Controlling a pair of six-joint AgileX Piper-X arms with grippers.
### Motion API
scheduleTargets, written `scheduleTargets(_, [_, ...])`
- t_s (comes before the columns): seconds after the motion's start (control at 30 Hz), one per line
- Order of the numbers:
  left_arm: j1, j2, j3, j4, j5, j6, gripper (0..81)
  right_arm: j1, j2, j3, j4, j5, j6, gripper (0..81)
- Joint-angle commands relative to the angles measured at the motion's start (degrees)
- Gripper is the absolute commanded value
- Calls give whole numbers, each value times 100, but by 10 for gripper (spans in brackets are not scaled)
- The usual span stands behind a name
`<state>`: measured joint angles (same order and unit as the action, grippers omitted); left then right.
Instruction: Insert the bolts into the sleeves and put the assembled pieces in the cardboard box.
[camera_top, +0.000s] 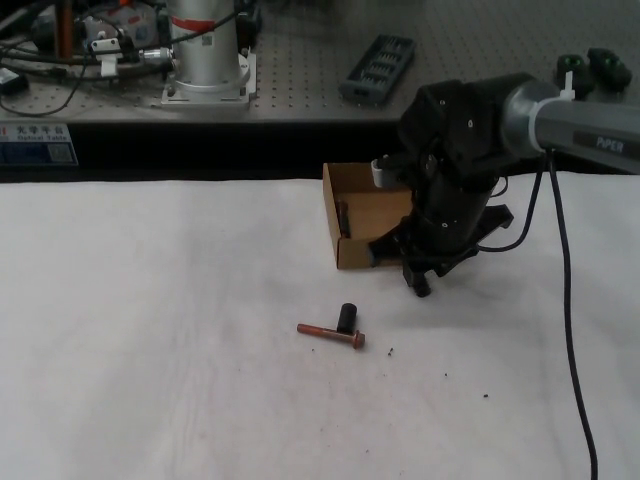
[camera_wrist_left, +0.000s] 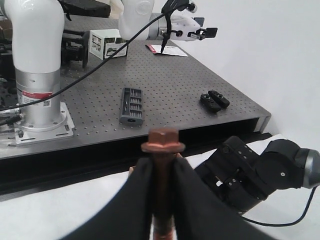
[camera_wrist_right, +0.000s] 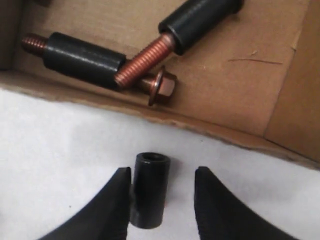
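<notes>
Clamped in left gripper (camera_wrist_left: 162, 167): bolt (camera_wrist_left: 161, 187), long axis across the fingers, head out above the tips. Just outside the cardboard box (camera_wrist_right: 220, 85) wall, right gripper (camera_wrist_right: 161, 175) spread wide; sleeve (camera_wrist_right: 149, 192) lies on its side between its fingers, touching one. Two assembled pieces (camera_wrist_right: 82, 57) lie flat inside the box.

The left gripper (camera_wrist_left: 162, 164) is clamped on a copper bolt (camera_wrist_left: 162, 142), with its black fingers (camera_wrist_left: 132, 200) pressed against opposite sides of the shank. The bolt stands upright, and its flanged hex head is clear above the fingertips. Beyond the bolt lies a perforated metal bench (camera_wrist_left: 175, 85). On the bench sit a grey slotted block (camera_wrist_left: 132, 105), two small black parts (camera_wrist_left: 215, 100) and a silver column (camera_wrist_left: 37, 80) on a base plate. Beside the bolt, nearer than the bench edge, the other arm (camera_wrist_left: 250, 175) is positioned over a white cloth (camera_wrist_left: 50, 210).
</notes>
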<state>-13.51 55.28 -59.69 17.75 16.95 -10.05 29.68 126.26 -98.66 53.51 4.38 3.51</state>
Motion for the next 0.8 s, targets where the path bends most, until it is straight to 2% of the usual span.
scheduleTargets(0.0, [17, -77, -18, -69, 48, -30, 80, -13, 3, -40, 24, 109, 76, 255])
scheduleTargets(0.13, [17, -77, -18, -69, 48, -30, 80, -13, 3, -42, 61, -203, 76, 238])
scheduleTargets(0.5, [17, -77, -18, -69, 48, -30, 80, -23, 233, -42, 384, -397, 177, 244])
scheduleTargets(0.7, [17, -77, -18, -69, 48, -30, 80, -23, 283, -42, 492, -237, 96, 239])
scheduleTargets(0.77, [17, -77, -18, -69, 48, -30, 80, -23, 270, -42, 515, -237, 96, 211])
